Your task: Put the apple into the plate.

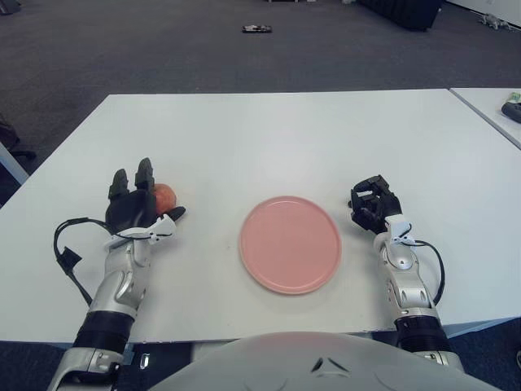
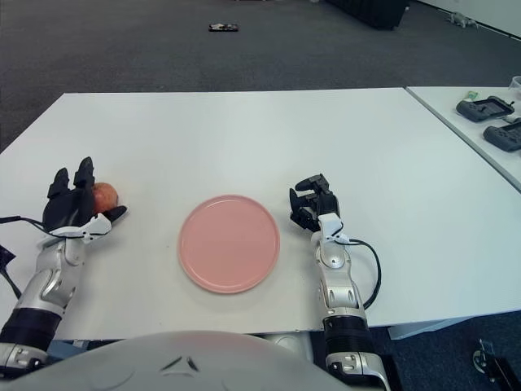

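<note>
A white table (image 1: pixel 277 138) stood on grey carpet. A round pink plate (image 1: pixel 290 243) lay near its front edge, with nothing on it. Well to the plate's left, the left hand (image 1: pixel 132 208) was beside a red apple (image 1: pixel 165 195), its 2 dark fingers (image 1: pixel 146 173) pointing upward on the apple's left and its thumb reaching out below the apple; the apple sat on the table. The right hand (image 1: pixel 373 203) showed just right of the plate, fingers curled, holding nothing.

1 apple (image 1: pixel 165 195), 1 pink plate (image 1: pixel 290 243), 2 white tables (image 1: pixel 277 138), 2 robot hands.
</note>
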